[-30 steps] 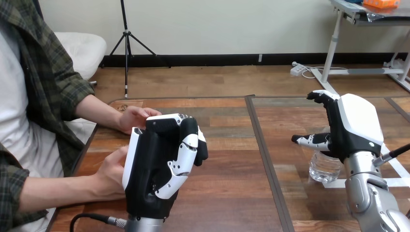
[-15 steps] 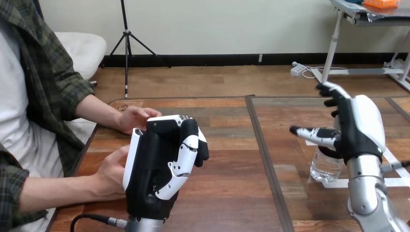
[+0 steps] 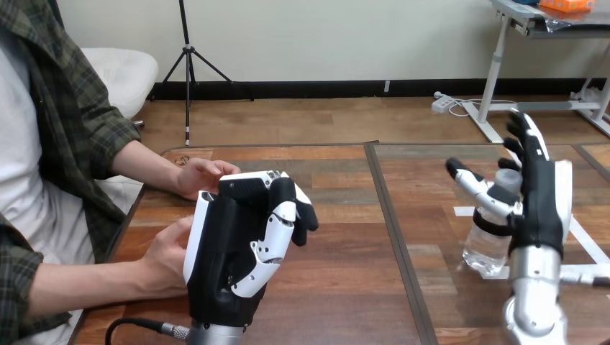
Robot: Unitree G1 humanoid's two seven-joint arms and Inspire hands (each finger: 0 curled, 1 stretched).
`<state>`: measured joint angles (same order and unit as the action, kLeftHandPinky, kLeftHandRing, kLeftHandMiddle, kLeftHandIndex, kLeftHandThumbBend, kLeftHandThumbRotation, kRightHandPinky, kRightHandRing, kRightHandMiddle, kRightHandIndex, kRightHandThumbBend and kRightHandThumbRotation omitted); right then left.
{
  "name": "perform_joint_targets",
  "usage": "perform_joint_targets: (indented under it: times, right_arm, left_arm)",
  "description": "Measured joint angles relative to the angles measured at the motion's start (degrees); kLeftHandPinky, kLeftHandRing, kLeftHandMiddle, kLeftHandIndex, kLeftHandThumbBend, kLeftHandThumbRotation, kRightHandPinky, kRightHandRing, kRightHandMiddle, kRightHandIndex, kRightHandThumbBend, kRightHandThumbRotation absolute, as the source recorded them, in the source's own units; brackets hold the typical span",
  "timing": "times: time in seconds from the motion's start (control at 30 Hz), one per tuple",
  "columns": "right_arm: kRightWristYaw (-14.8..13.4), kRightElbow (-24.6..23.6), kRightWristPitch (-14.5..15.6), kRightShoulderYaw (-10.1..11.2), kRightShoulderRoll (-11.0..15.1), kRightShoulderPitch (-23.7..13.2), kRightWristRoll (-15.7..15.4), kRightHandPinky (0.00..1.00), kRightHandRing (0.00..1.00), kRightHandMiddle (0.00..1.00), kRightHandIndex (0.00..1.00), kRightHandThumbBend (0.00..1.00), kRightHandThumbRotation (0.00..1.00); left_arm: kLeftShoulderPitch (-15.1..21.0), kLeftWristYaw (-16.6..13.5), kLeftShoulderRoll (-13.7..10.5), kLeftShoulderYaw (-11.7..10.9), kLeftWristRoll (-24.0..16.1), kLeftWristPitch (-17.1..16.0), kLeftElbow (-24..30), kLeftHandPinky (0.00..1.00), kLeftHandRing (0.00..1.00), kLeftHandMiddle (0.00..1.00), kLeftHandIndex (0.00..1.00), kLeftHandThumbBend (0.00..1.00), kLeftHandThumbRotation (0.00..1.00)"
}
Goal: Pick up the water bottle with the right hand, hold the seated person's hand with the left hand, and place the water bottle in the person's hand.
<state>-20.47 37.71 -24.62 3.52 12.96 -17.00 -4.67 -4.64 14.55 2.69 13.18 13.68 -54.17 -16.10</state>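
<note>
Head view, water bottle (image 3: 488, 241): upright on the surface (image 3: 345, 273) at right, long axis vertical, cap up, behind the thumb.
Right hand (image 3: 538, 208): spread wide, fingers straight, holding nothing.
Left hand (image 3: 230, 251): curled on nothing, person's hand (image 3: 167, 257) against its back.
Risk: we judge the closing thumb could tip the bottle.

Robot lab bench.
White tape marks (image 3: 590, 244) lie on the wooden table (image 3: 345, 273) just beside the machine's right hand (image 3: 541, 208).

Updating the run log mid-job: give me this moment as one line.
stage: pre-grasp | right hand: open, beside water bottle | water bottle: upright on table, ungripped | left hand: curled, empty, beside person's nearer hand
</note>
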Motion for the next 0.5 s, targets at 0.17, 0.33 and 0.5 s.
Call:
perform_joint_targets:
  times: [0.17, 0.33, 0.5]
  right_arm:
    - [-0.7, 1.9, -2.9, 1.3, -1.8, 0.4, 0.8, 0.91, 0.96, 0.97, 0.95, 0.57, 0.00]
    - [-1.1, 4.0, -4.2, 1.7, -2.4, 0.9, 0.9, 0.93, 0.97, 0.97, 0.96, 0.55, 0.00]
    - [-1.1, 5.9, -4.5, 1.9, -2.8, 1.2, 1.0, 0.95, 0.97, 0.97, 0.96, 0.56, 0.00]
  left_arm:
    - [0.0, 0.2, 0.0, 0.0, 0.0, 0.0, 0.0, 0.10, 0.16, 0.31, 0.37, 0.01, 0.00]
    - [0.0, 0.4, 0.0, -0.1, 0.0, 0.0, 0.0, 0.10, 0.16, 0.32, 0.38, 0.00, 0.00]
    - [0.0, 0.4, 0.0, -0.1, 0.0, 0.0, 0.0, 0.10, 0.16, 0.32, 0.38, 0.00, 0.00]
